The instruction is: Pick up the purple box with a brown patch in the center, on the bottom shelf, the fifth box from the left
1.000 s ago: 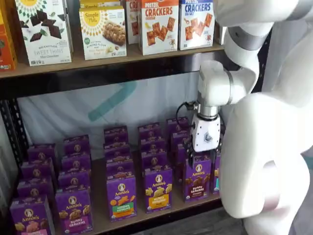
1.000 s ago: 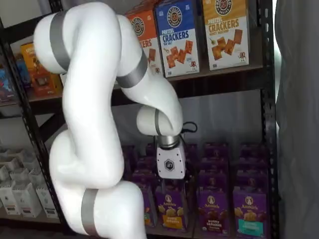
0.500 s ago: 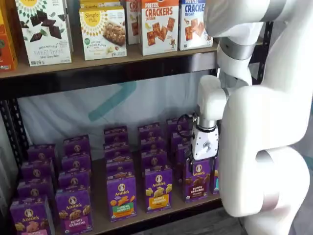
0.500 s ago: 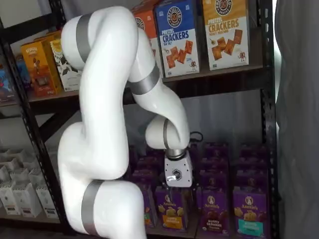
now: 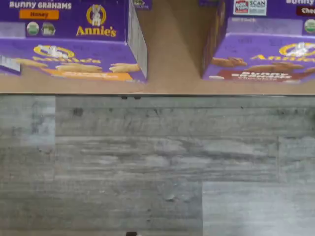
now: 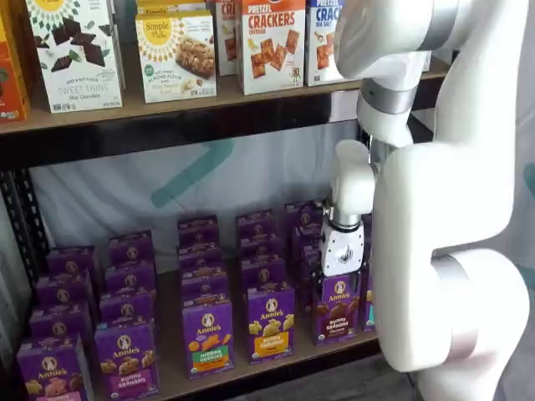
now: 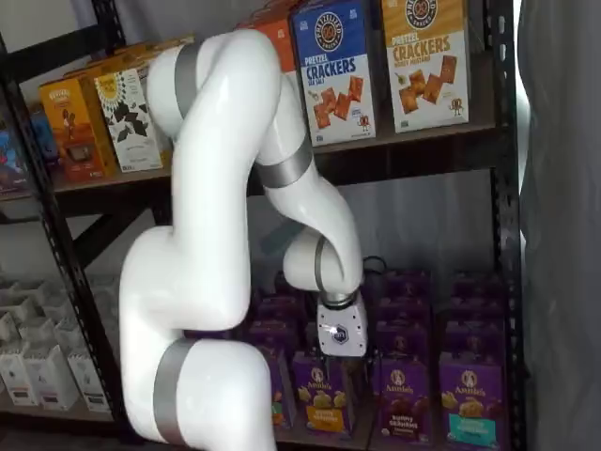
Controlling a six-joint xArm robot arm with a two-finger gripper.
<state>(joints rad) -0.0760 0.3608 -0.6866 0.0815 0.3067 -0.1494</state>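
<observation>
The purple box (image 6: 337,309) with dark brown bunny grahams at its centre stands in the front row of the bottom shelf (image 6: 251,368), and also shows in a shelf view (image 7: 405,402). In the wrist view its top and front show (image 5: 266,61). My gripper (image 6: 341,280) hangs just above and in front of this box, its white body upright. In a shelf view it (image 7: 346,368) sits between that box and the yellow-label carton (image 7: 324,402). The black fingers are dark against the cartons and I cannot tell their gap.
Rows of purple Annie's cartons fill the bottom shelf, among them a honey carton (image 5: 74,44), an orange-patch carton (image 6: 207,336) and a teal-label carton (image 7: 470,406). Cracker cartons (image 6: 269,42) stand on the upper board. Grey plank floor (image 5: 157,162) lies before the shelf edge.
The arm has swung and the gripper has come lower, down toward the front row above the brown-patch box. The boxes have not moved.
</observation>
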